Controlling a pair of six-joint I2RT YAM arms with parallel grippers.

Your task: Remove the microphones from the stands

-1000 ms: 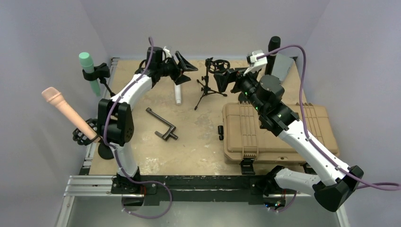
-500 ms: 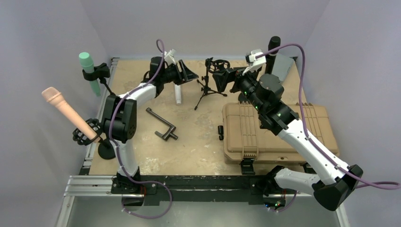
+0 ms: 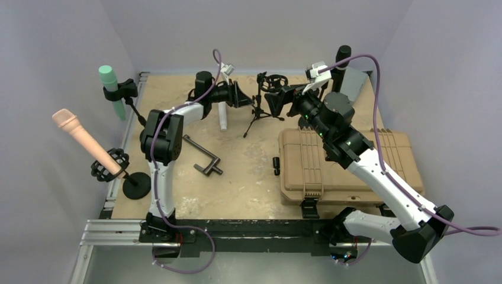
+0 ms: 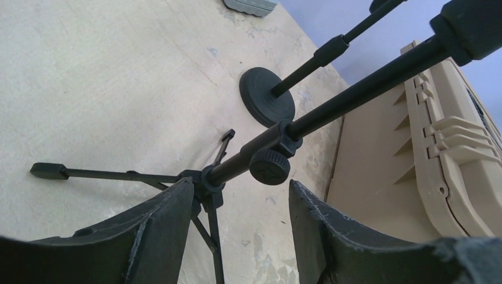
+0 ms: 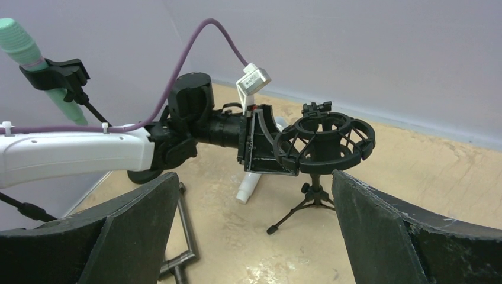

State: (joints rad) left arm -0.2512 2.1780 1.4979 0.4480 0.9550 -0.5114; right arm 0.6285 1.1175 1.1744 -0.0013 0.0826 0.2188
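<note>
Overhead, I see the left arm stretched across the rear of the surface (image 3: 248, 171), with the left tool (image 3: 243, 96) just beside the tripod stand (image 3: 258, 112) at centre back. From the left wrist I read that tool as spread: its fingers (image 4: 160, 231) stand apart with a clear gap. The stand's dark pole and its clamping knob (image 4: 269, 167) run across beyond the tips, gripped by neither. The right tool (image 3: 275, 100) faces the same stand from the other side, its jaws spread wide and holding nothing. In its wrist view the ring-shaped shock mount (image 5: 324, 145) at the top of the stand appears between the two broad fingers (image 5: 136, 236) but well ahead of them. The white microphone (image 3: 223, 118) lies on the surface just left of the stand's legs, apart from the mount, its far end hidden by the left arm. I note two further microphones at the left edge, each on its own stand: a green microphone (image 3: 110, 80) in a clip and a pink microphone (image 3: 80, 133) tilted in a black cradle. A tan case (image 3: 349, 165) lies at the right beneath the right arm, and a black crank-shaped bar (image 3: 201, 157) rests on the surface between the left arm and the case
</note>
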